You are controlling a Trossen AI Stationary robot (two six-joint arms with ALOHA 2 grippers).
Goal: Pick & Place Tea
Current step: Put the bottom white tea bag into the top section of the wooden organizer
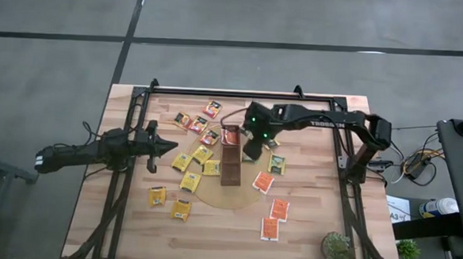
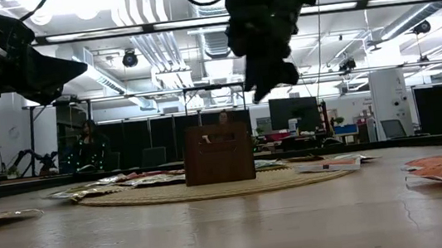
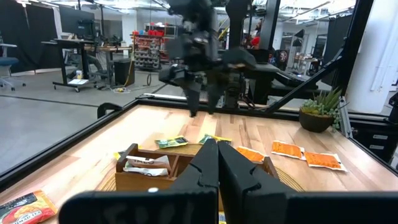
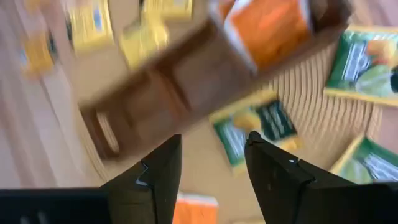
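Right now I have the right gripper (image 1: pixel 256 147) hanging above the table just beside the far end of the long brown tray (image 1: pixel 230 177), its jaws spread with nothing between them; the wrist view shows clear air between the two fingers (image 4: pixel 154 180). Two orange sachets lie in the tray's end compartment below it, so I judge two drops done and the next pick due. The rest of the tea is loose: yellow sachets (image 1: pixel 202 154) on my left of the tray, some overlapping the round woven mat (image 1: pixel 212 193), three orange ones (image 1: pixel 263 182) on the other side, and green-and-yellow ones (image 1: pixel 276 164) close under the right arm. The left gripper (image 1: pixel 169 148) waits near the yellow cluster, jaws pressed together and empty, pointed at the tray. To do this step well, I would choose a sachet lying alone rather than an overlapping one, probably the green-and-yellow one nearest the right gripper, come straight down with the jaws wide, and pinch an edge, since these flat packets give little to grab. I would lift well clear of the tray wall before crossing, and pick a compartment that is not yet filled. I would also keep the right arm away from the waiting left one.
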